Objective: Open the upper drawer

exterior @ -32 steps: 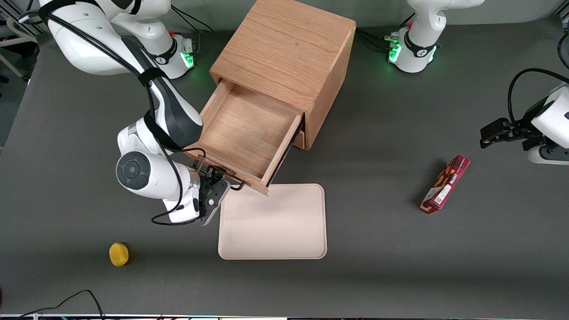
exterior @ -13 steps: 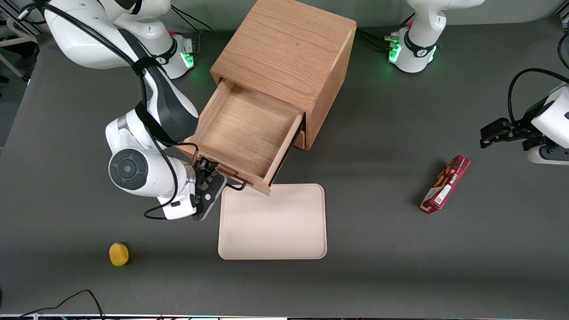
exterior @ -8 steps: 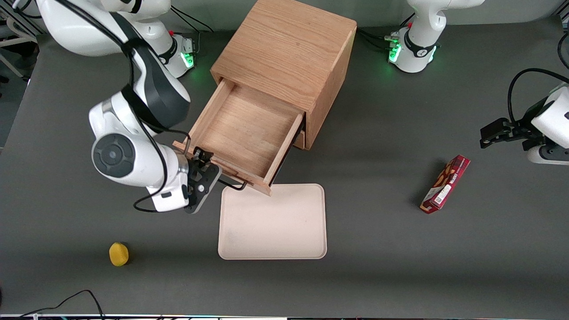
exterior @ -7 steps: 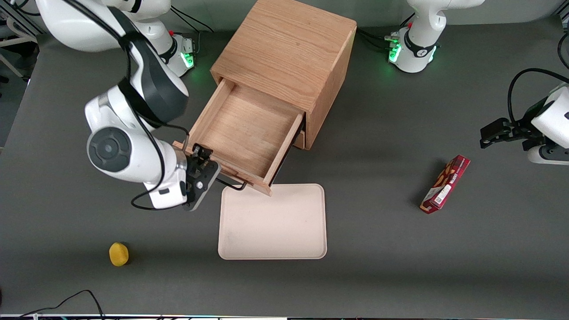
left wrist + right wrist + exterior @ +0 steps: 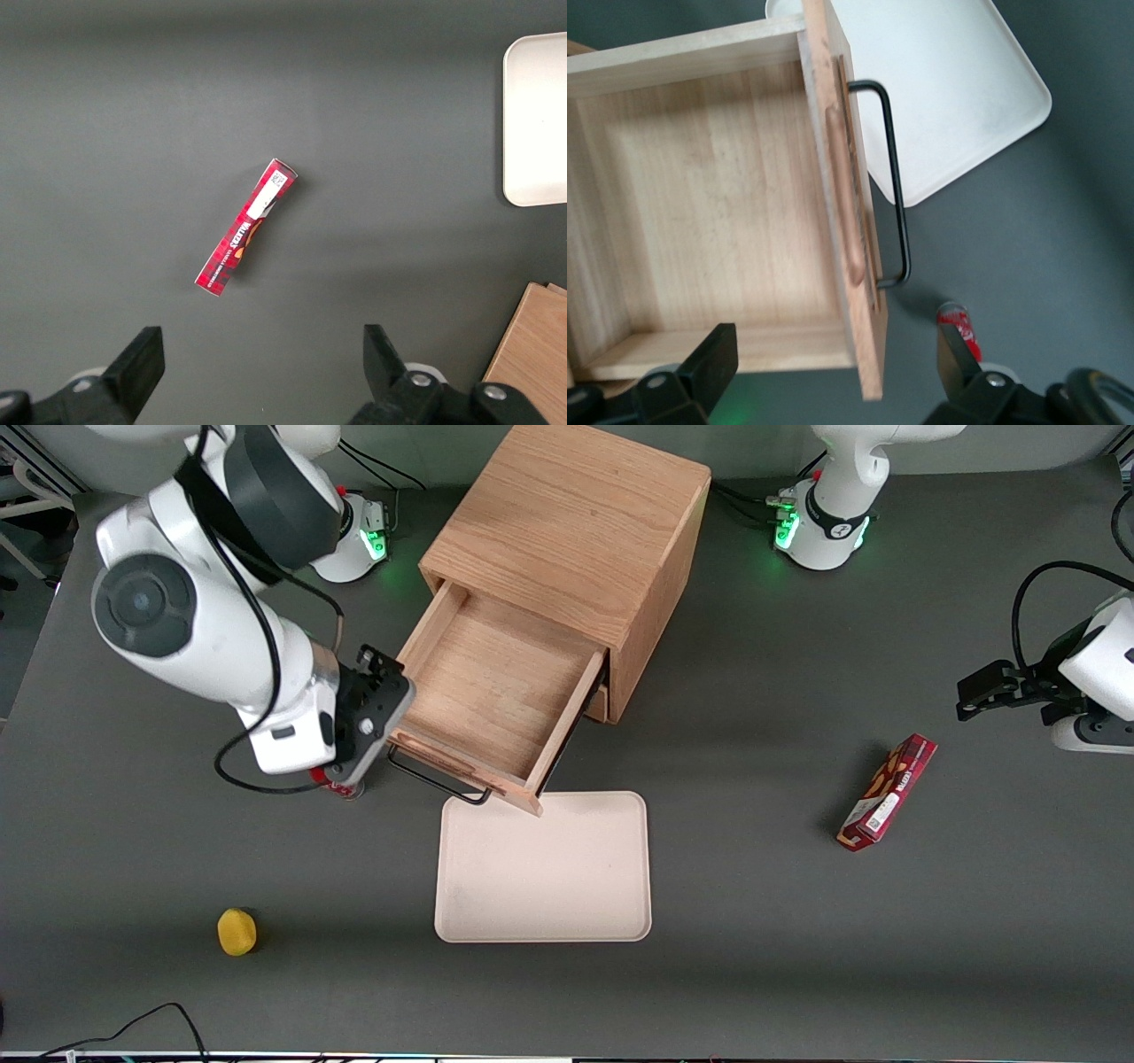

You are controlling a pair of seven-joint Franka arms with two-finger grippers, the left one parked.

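1. Black-fingered, the gripper (image 5: 376,691) hangs above the corner of the upper drawer (image 5: 496,691) that lies toward the working arm's end of the table. In the right wrist view its two fingertips (image 5: 709,359) stand wide apart, released, with nothing between them.

2. The black bar handle (image 5: 893,181) lies below the jaws and clear of them; no finger touches it. Its long axis runs along the drawer front, roughly in line with the gap between the fingers as the wrist camera shows it.

3. The upper drawer stands drawn well out of the oak box cabinet (image 5: 567,540). Its shallow wooden tray is fully exposed and holds nothing. Its front corner overhangs the edge of the cream tray (image 5: 545,868) on the table.

4. A small red bottle (image 5: 961,328) stands on the table just beside the handle's end, below the gripper.

5. Judgement: the drawer appears as far open as the task requires. The working right arm is the only arm near it. The move most likely due is a retreat up and away from the drawer front, keeping clear of the handle and the bottle.
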